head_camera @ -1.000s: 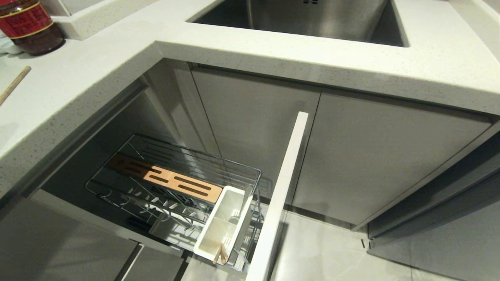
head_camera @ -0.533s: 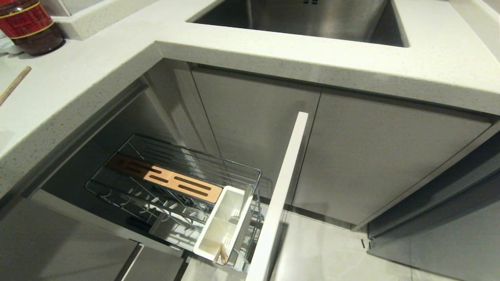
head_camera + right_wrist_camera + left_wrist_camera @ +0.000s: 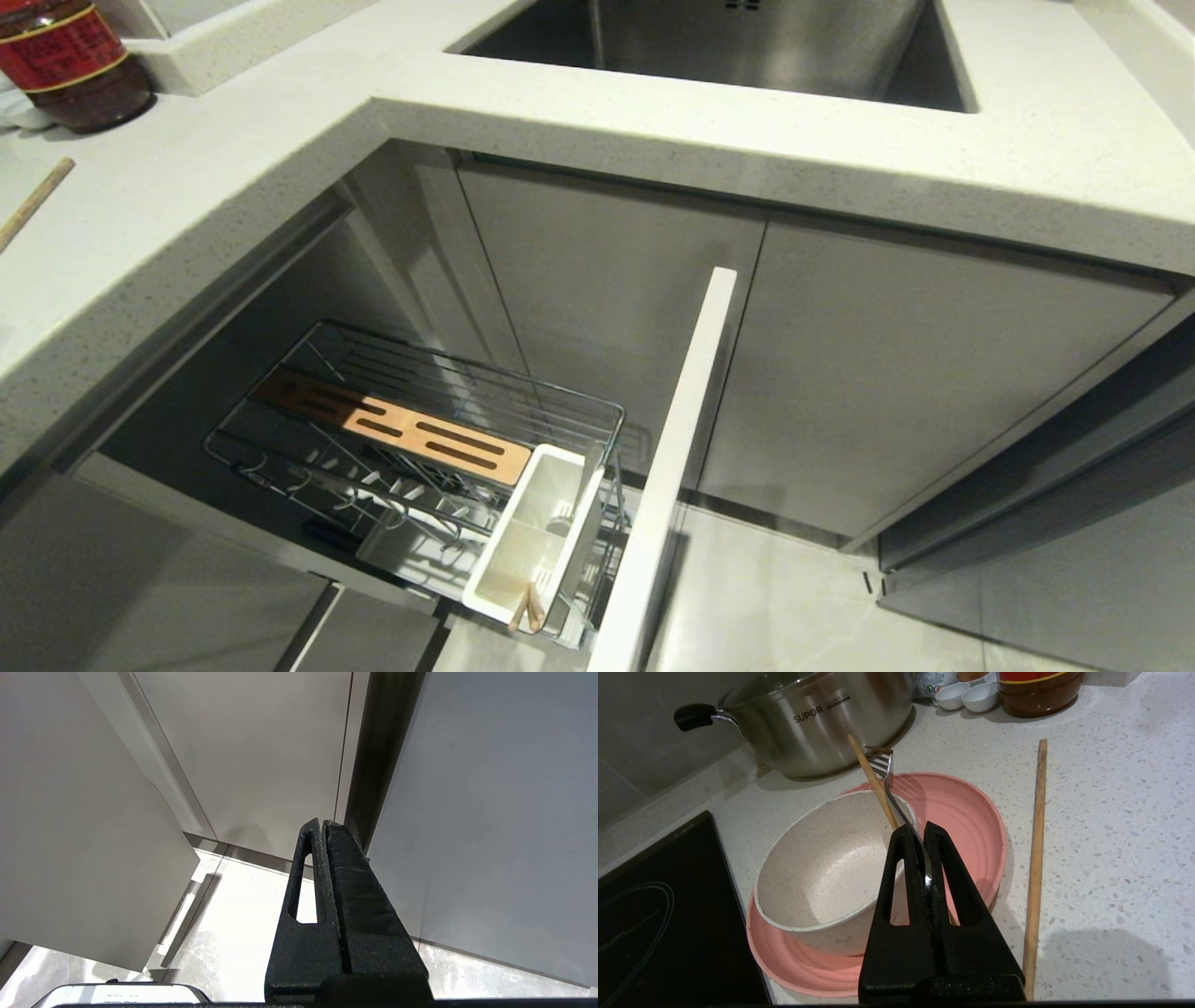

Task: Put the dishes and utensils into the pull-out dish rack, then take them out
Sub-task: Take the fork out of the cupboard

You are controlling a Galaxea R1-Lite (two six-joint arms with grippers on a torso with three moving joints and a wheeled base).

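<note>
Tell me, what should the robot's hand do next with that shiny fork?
Probably lift it clear. The left gripper is shut on the slim silver metal fork above the off-white speckled round bowl, beside a light wooden chopstick, and the white plastic cutlery caddy waits below.

Bright overhead light, glare on the floor (image 3: 803, 597), perhaps slight edge distortion.

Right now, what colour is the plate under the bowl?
Pink, with concentric ridges. The plate shows best in the left wrist view, under the speckled off-white bowl.
</note>
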